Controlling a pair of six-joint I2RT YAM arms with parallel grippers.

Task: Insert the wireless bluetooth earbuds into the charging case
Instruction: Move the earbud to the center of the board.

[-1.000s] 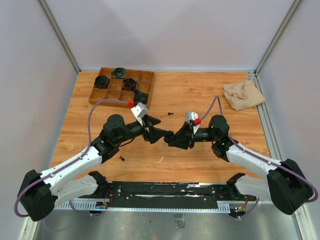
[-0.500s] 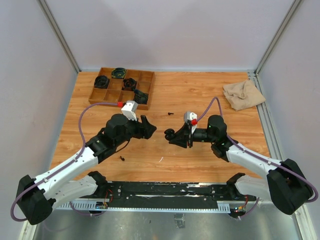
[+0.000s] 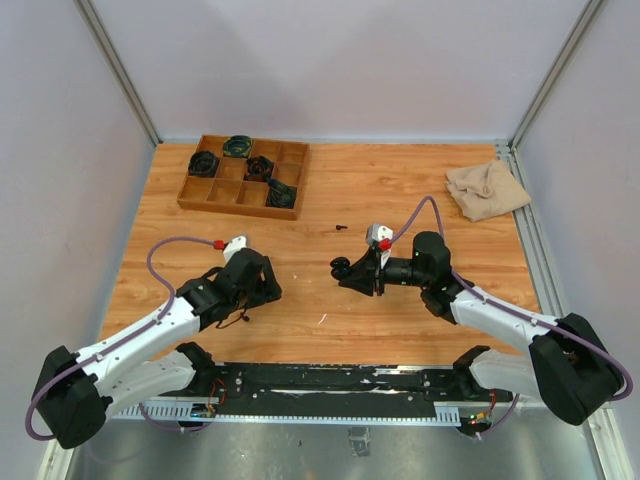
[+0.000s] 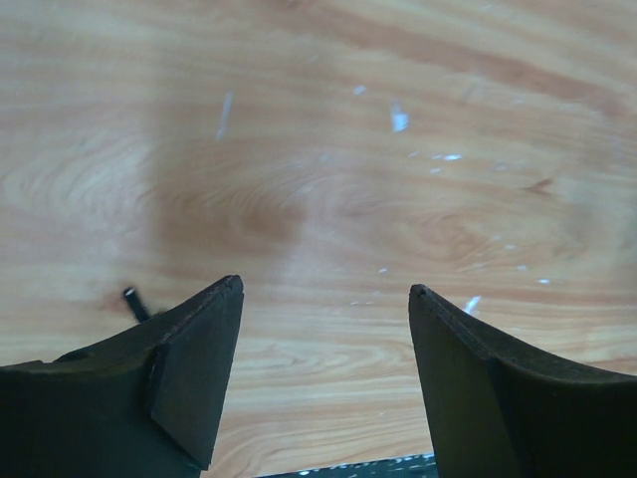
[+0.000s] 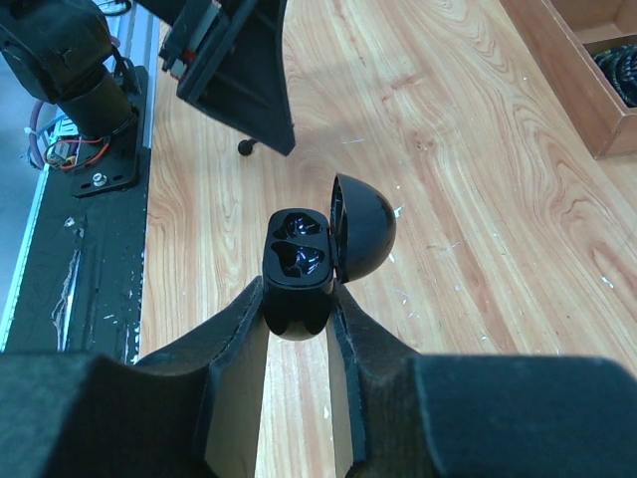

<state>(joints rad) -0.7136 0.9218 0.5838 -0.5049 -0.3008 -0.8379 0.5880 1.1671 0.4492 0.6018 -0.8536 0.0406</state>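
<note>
My right gripper [image 5: 299, 299] is shut on the black charging case [image 5: 297, 267], its round lid [image 5: 362, 227] hinged open and two dark wells showing. In the top view that case [image 3: 342, 268] hangs just above mid-table. One black earbud [image 5: 246, 147] lies on the wood near the left arm. It peeks out beside my left finger [image 4: 189, 368] as a small dark stub [image 4: 132, 302]. My left gripper [image 4: 323, 289] is open, low over bare wood, with nothing between its jaws. A second small black earbud [image 3: 341, 228] lies farther back, behind the case.
A wooden compartment tray [image 3: 232, 208] at the back left holds several dark round cases. A crumpled beige cloth [image 3: 487, 190] lies at the back right. The black base rail [image 3: 330, 385] runs along the near edge.
My left arm has pulled away from the case, swinging left and toward the near edge, and now points down at the table. The right gripper keeps the open case almost still.
</note>
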